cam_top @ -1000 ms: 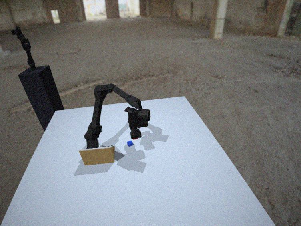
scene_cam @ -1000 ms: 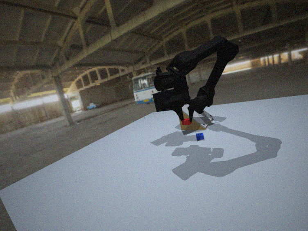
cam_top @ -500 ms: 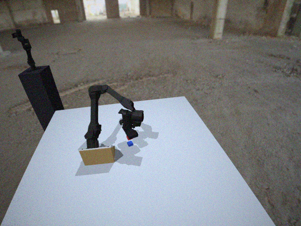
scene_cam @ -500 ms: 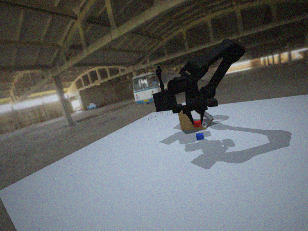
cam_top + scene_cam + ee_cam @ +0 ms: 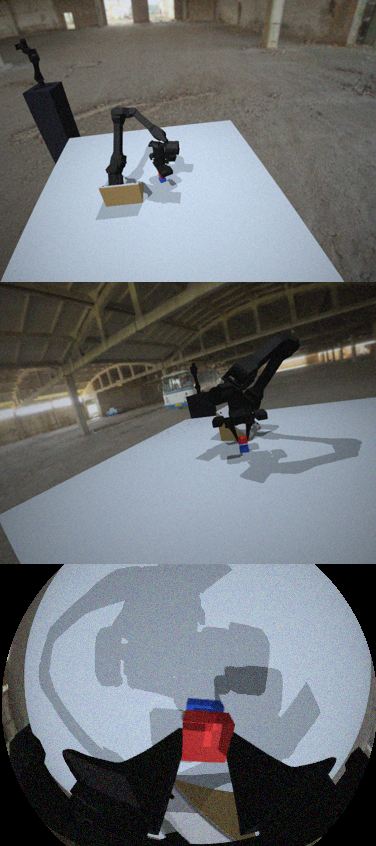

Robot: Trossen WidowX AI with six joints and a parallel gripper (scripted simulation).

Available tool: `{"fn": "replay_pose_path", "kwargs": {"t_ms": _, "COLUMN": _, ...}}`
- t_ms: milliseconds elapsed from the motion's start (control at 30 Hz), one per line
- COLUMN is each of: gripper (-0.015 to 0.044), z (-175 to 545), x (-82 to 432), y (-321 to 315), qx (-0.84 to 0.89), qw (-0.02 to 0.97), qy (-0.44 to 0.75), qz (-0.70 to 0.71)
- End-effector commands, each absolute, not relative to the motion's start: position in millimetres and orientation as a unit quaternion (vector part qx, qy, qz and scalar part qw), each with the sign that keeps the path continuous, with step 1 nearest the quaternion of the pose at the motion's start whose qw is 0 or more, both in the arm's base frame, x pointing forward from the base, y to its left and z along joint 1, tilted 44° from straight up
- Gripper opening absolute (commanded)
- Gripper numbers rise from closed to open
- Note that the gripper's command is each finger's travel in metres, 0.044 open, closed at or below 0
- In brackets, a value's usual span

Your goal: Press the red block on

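Nearest to us in the exterior view spreads the smooth, pale bluish-white tabletop [image 5: 212, 227] [image 5: 182, 509] [image 5: 325, 629], and on it sits 1 small blue cube-shaped block [image 5: 162, 180] [image 5: 244, 448] [image 5: 205, 704]. Directly above it we see 1 small red cube-shaped block [image 5: 159, 175] [image 5: 242, 440] [image 5: 204, 741], grasped between the 2 fingers of the black gripper [image 5: 162, 176] [image 5: 242, 438] [image 5: 206, 735]. The 2 blocks seem to touch, though we cannot tell whether they are locked together. Behind them, the jointed black arm [image 5: 118, 139] [image 5: 268, 373] bends high over the table, and farther back stands 1 tan, flat-sided base [image 5: 121, 194] [image 5: 226, 433] [image 5: 220, 809]. Beyond the table edge, we find 1 tall black box-shaped pedestal [image 5: 45, 118] [image 5: 200, 406] carrying 1 slender black jointed device [image 5: 36, 68] [image 5: 196, 380]. Farther off stand 1 white-and-blue bus [image 5: 174, 394] and, blurred, 1 light-blue car [image 5: 111, 411].
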State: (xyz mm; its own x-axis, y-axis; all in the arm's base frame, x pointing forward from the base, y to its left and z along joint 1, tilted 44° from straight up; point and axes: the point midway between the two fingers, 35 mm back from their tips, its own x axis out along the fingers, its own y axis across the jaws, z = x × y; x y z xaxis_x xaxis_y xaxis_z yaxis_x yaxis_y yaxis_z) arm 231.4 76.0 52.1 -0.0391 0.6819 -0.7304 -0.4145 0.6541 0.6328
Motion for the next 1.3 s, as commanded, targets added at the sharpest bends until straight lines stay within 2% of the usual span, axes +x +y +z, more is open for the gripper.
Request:
{"fn": "replay_pose_path", "kwargs": {"t_ms": 0, "gripper": 0.0, "z": 46.8, "x": 229.5, "y": 81.7, "qx": 0.115, "qw": 0.682, "qy": 0.6, "qz": 0.402}}
{"fn": "replay_pose_path", "kwargs": {"t_ms": 1233, "gripper": 0.0, "z": 39.9, "x": 229.9, "y": 86.1, "qx": 0.113, "qw": 0.682, "qy": 0.601, "qz": 0.401}}
{"fn": "replay_pose_path", "kwargs": {"t_ms": 1267, "gripper": 0.0026, "z": 39.9, "x": 229.9, "y": 86.1, "qx": 0.113, "qw": 0.682, "qy": 0.601, "qz": 0.401}}
